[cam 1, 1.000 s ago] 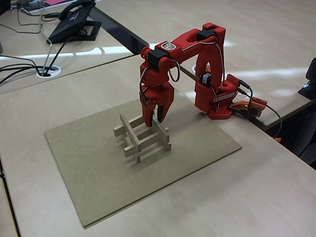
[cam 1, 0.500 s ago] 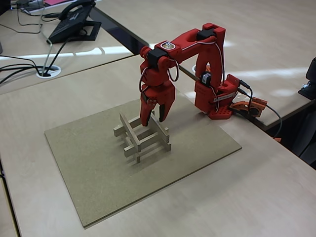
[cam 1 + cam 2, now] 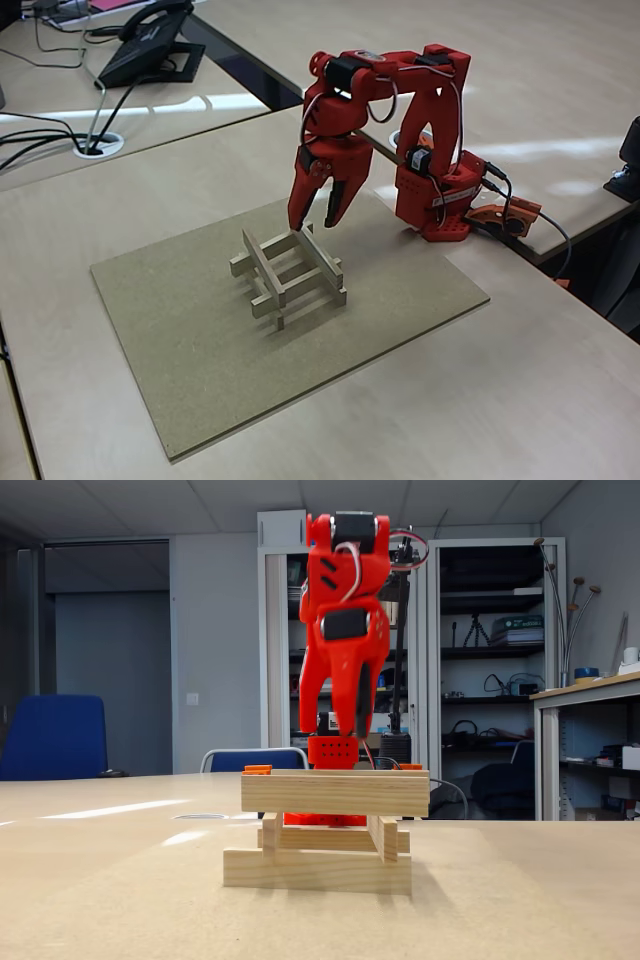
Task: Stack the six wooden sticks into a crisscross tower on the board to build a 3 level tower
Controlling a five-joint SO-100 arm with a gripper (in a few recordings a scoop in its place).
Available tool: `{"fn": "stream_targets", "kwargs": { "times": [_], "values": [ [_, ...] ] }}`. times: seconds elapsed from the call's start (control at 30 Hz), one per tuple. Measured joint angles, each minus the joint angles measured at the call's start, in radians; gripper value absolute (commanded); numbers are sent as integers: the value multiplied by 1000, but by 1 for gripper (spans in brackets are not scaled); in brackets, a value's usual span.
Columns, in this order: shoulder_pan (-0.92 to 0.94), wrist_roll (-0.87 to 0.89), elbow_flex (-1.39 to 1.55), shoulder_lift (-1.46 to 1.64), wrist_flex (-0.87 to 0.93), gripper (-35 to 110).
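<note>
1. Hovering above the tower (image 3: 288, 272), your gripper (image 3: 314, 222) points down over its far side, clear of the wood, with its fingers spread apart and nothing between them.
2. You have the tower near the middle of the board (image 3: 180, 350), a little toward the board's far edge, by the arm's red base (image 3: 437, 205).
3. You can count three levels in both fixed views: two sticks at the bottom, two crossing them, two on top.
4. Your top pair (image 3: 266, 264) runs at right angles to the middle pair (image 3: 300, 284), and the layers rest on each other squarely.
5. In the low fixed view the nearest top stick (image 3: 335, 793) lies level across the stack, and your gripper (image 3: 335, 725) hangs behind and above it, not touching.
6. Your board lies flat on the pale table (image 3: 520, 390).
</note>
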Motion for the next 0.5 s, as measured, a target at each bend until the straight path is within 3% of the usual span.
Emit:
{"fn": "stream_targets", "kwargs": {
  "times": [0.17, 0.5],
  "values": [
    [-52, 86, 204, 244, -196, 1],
    [-58, 112, 870, 802, -729, 0]
  ]
}}
